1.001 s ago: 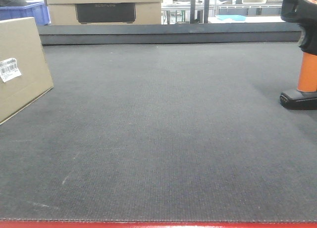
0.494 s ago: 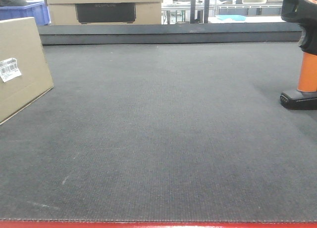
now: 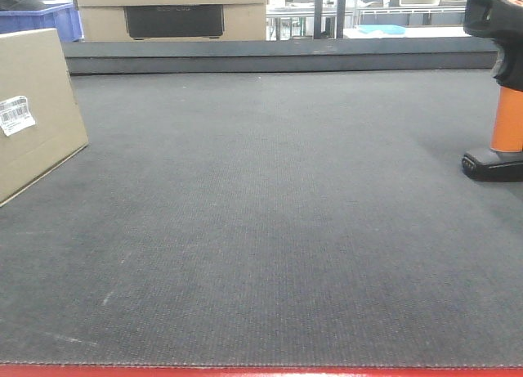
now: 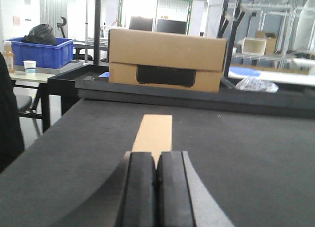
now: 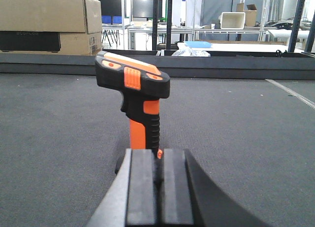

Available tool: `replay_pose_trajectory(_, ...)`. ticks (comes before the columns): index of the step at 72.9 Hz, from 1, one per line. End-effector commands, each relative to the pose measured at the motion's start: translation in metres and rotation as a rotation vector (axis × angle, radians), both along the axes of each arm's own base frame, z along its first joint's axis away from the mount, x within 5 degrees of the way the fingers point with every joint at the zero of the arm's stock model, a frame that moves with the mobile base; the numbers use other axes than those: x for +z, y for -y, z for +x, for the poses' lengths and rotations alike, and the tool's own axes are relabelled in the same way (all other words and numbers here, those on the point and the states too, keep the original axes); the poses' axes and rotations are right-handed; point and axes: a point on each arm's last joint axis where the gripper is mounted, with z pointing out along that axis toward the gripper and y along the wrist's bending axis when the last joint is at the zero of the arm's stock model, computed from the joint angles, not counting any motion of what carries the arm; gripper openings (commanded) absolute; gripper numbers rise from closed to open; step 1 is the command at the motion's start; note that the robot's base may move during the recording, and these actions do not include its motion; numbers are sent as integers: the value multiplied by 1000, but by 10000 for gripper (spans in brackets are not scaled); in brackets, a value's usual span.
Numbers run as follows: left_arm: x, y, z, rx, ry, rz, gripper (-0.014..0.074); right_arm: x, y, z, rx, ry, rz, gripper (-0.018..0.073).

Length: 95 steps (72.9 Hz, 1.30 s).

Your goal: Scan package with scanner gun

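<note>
The package (image 3: pixel 37 107) is a tan cardboard box at the left edge of the dark mat, with a white barcode label (image 3: pixel 15 114) on its facing side. In the left wrist view it shows as a narrow tan strip (image 4: pixel 153 132) straight ahead of my left gripper (image 4: pixel 156 160), which is shut and empty. The scanner gun (image 3: pixel 505 107) stands upright on its black base at the right edge. It has a black head and an orange handle. My right gripper (image 5: pixel 158 155) is shut and empty, just short of the scanner gun (image 5: pixel 139 101). Neither gripper appears in the front view.
A raised black ledge (image 3: pixel 278 54) runs along the far side of the mat. Behind it stands a larger cardboard box with a dark panel (image 4: pixel 165 59). A blue bin (image 4: pixel 42 52) sits at the far left. The table's red front edge (image 3: pixel 261 370) is nearest the camera.
</note>
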Motion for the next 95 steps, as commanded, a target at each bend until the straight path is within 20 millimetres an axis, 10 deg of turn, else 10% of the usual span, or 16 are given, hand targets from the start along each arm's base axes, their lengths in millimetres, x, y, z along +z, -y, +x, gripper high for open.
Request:
replay_pose_trajectory(1, -7, 0, 1, 8, 35, 77, -111, 1, 0, 0, -7, 21, -6, -169)
replay_pose_trajectory(31, -70, 4, -6, -60, -29, 76, -111, 1, 0, 0, -7, 21, -6, -169)
replay_pose_trajectory(95, -71, 2, -10, -33, -19, 25, -111, 1, 0, 0, -7, 21, -6, -169)
